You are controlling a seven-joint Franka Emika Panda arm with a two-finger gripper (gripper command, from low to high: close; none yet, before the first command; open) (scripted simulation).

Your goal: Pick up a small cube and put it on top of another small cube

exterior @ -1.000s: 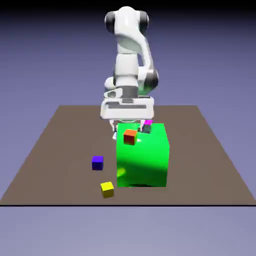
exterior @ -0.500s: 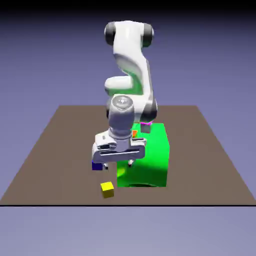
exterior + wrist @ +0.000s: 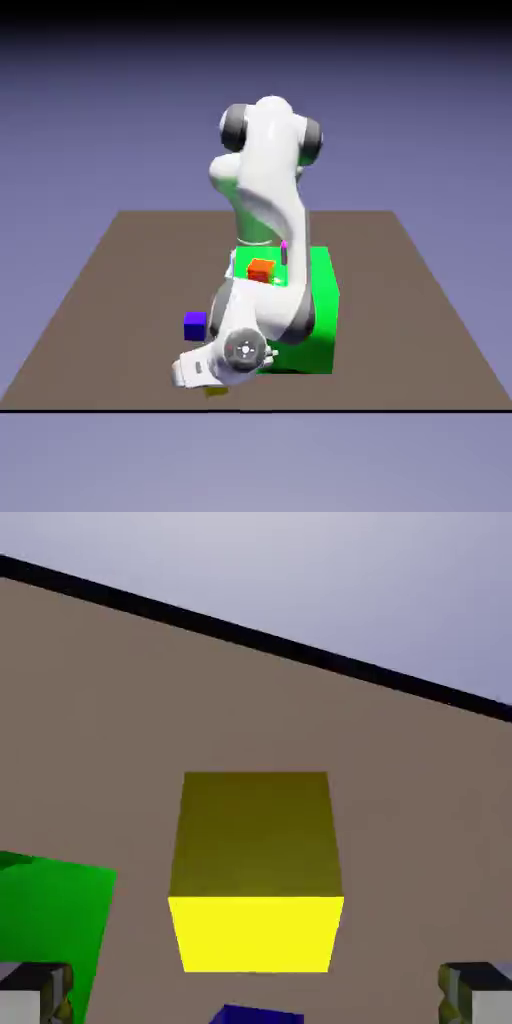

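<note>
2 fingers spread, yellow cube between.

The white arm folds far forward and low, its wrist near the table's front edge. The pincer stands wide open, both fingertips apart.

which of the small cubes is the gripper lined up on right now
The yellow cube: in the hand view it sits centred between the open fingers. The blue cube and orange-red cube lie off to the side.
</note>
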